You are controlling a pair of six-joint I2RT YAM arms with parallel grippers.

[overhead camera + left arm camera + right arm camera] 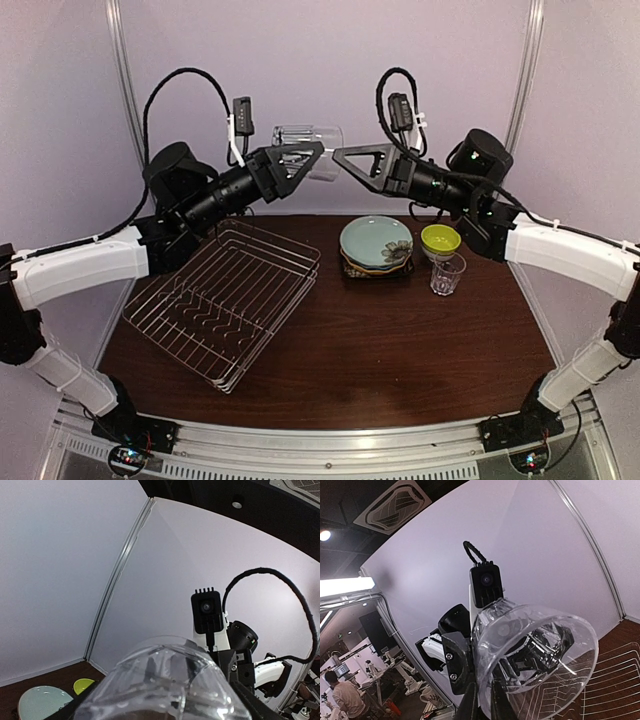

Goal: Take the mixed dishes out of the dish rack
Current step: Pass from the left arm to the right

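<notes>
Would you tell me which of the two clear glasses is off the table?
The glass held sideways in the air by the left claw; the other glass stands upright on the table.

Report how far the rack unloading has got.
Done: dish rack looks empty; plate stack, lime-green bowl and a standing glass sit on the table. In hand: clear glass held aloft by left pincer, right pincer pinching its rim. Left: set it down.

A dark brown wooden table [400,350] is seen in the top view, boxed in by pale lavender backdrop panels [330,60] joined with metal strips [125,80]. A silver rail [330,448] is run along the bottom edge. In the right wrist view, a ceiling vent [395,505] can be made out upper left, and a person [345,697] in a pale shirt lower left.
</notes>
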